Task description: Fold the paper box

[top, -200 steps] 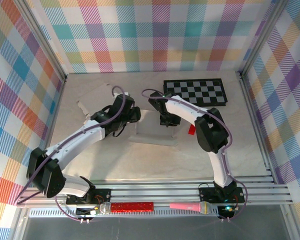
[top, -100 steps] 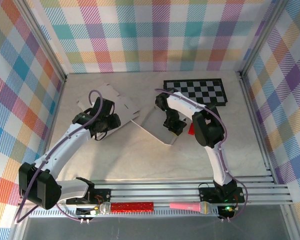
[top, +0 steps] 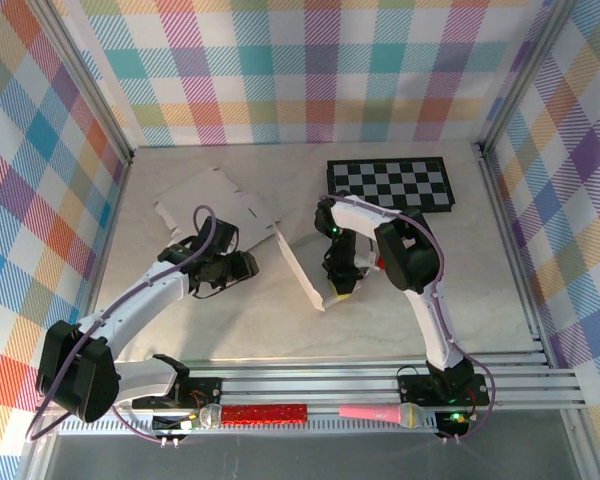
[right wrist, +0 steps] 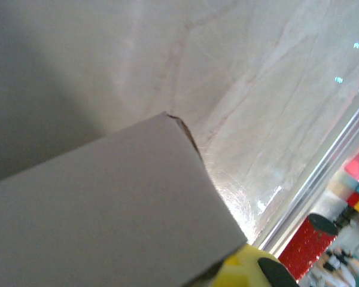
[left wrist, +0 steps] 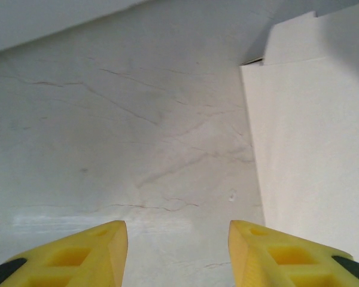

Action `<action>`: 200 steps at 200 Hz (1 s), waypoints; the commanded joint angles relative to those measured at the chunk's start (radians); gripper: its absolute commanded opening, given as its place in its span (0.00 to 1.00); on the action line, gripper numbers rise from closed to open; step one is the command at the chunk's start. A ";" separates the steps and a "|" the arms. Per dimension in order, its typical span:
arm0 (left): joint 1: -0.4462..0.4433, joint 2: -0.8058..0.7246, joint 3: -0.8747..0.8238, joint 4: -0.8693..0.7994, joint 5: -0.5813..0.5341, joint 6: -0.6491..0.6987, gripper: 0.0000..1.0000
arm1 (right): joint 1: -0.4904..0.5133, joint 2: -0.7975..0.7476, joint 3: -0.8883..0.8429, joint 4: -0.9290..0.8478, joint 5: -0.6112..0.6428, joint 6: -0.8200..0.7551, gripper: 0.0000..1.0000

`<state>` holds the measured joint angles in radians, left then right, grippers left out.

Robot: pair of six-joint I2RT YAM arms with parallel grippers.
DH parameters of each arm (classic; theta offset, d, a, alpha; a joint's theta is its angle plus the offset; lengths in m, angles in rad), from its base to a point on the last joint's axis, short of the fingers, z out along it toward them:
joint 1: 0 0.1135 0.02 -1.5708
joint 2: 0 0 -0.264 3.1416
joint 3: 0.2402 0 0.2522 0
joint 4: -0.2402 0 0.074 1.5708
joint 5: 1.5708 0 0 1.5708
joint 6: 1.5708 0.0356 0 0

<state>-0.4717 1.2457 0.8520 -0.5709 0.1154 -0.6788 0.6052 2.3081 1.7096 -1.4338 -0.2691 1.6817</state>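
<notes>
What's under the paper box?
Under the lifted flap of the paper box, pale marbled table shows. Whatever lies beneath its flat part is covered.

Pale marbled table (top: pixel 230 330), flat white paper box (top: pixel 235 195) left of centre; checkerboard (top: pixel 390 185) far right

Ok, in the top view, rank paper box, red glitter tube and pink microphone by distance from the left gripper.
From the left gripper:
1. The paper box, just beside it.
2. The red glitter tube, on the front rail, left.
3. The pink microphone, same rail, right.
</notes>
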 commanded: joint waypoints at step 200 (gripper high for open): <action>-0.051 0.161 0.063 0.230 0.076 -0.074 0.46 | 0.232 -0.500 0.085 0.440 0.151 -1.208 0.64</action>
<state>-0.5125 1.3865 0.8810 -0.3794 0.1684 -0.7265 0.8326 1.7504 1.7367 -0.9035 -0.0948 0.6369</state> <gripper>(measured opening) 0.457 0.661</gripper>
